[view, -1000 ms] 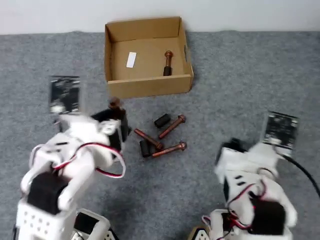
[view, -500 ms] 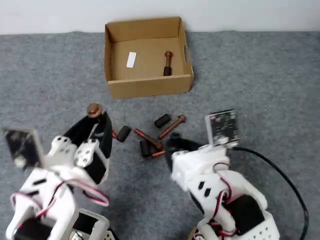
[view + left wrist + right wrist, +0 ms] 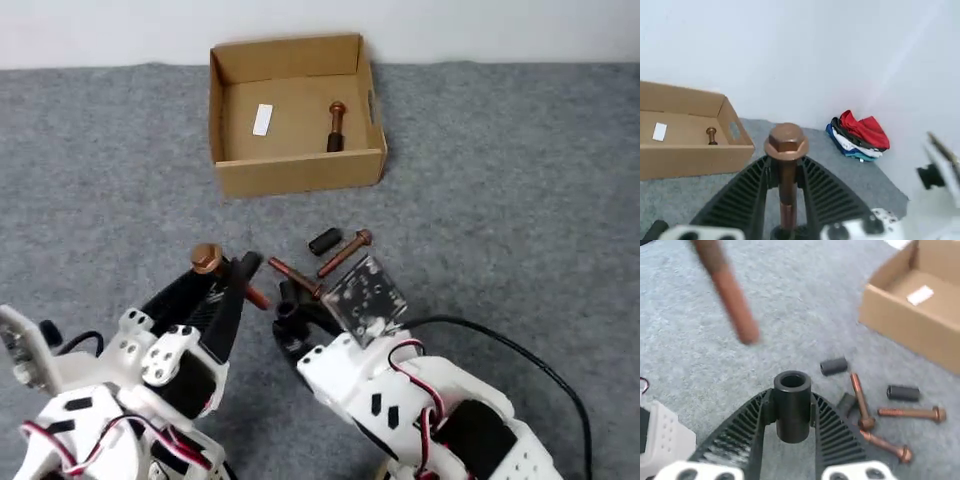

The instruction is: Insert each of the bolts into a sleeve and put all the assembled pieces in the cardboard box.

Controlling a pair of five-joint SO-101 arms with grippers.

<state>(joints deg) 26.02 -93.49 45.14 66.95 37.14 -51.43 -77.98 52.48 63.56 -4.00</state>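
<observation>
Bolt (image 3: pixel 786 142) up in the left gripper (image 3: pixel 786 165), clamped tight just under its hex head with the shank running crosswise out between the fingers; sleeve (image 3: pixel 792 407) pinched round its waist by the right gripper (image 3: pixel 792 410), jaws closed snug on it, bore open and facing out, exactly what you want. Both hover over the near half of the table (image 3: pixel 520 180), close together, bolt tip off to one side of the sleeve's mouth, not lined up yet. Stiff little parts, I'd say: metal bolt dense for its size, threads offering bite, while the smooth round sleeve looks likelier to roll or twist, so a side grip mid-length suits it. Loose bolts (image 3: pixel 344 253) and three spare sleeves (image 3: pixel 324 241) lie mid-table; cardboard box (image 3: pixel 300 172) sits by the far edge with one assembled piece (image 3: pixel 336 127) inside
</observation>
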